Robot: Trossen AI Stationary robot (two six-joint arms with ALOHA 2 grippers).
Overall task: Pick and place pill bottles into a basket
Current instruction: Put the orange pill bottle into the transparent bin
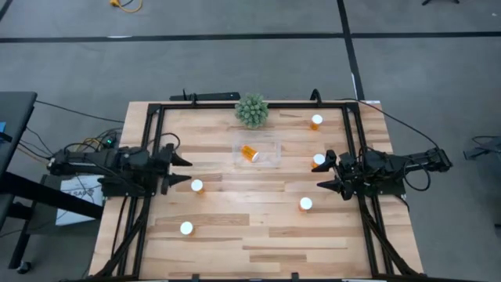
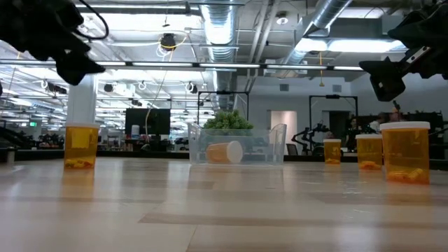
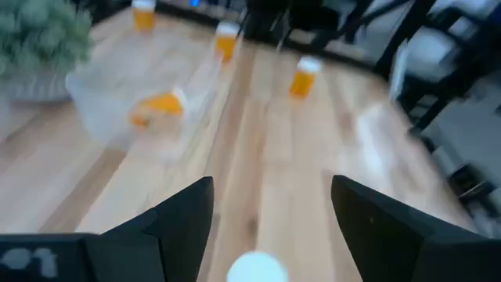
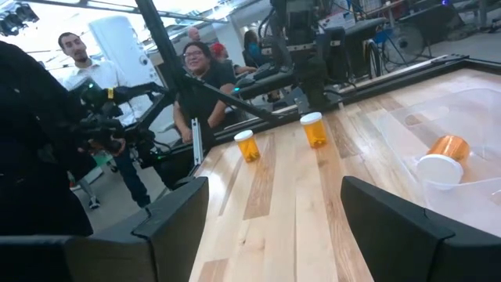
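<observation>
Hovering over the table's left side, the left gripper [image 1: 182,171] has its fingers spread and empty, with a bottle [image 1: 197,186] standing just beside the tips; its white cap shows between the fingers in the left wrist view [image 3: 257,268]. The right gripper [image 1: 329,174] waits at the right side, fingers wide apart, nothing held, a second bottle [image 1: 318,161] close by it.

Count: one bottle [image 1: 250,153] already lies on its side in the basket [image 1: 272,141]; five stand upright on the wood — near left [image 1: 186,229], far right [image 1: 316,121], near right [image 1: 305,204], plus the two above.

Risks, as judged from here:
- Bottle by the left fingers looks off-centre to the gap. A finger coming down on the cap or brushing the side would likely tip it, and a round bottle would roll away.
- Clear low basket walls are faint against the wood — a carried bottle held low could catch the rim and shove the basket toward the green plant [image 1: 252,110] just behind it.
- Bottle by the right gripper may be nudged if that arm swings.

Appearance: translucent orange cylinders, white round caps; something small seems to sit at the bottom of some in the low view [image 2: 404,152], hard to tell what.
</observation>
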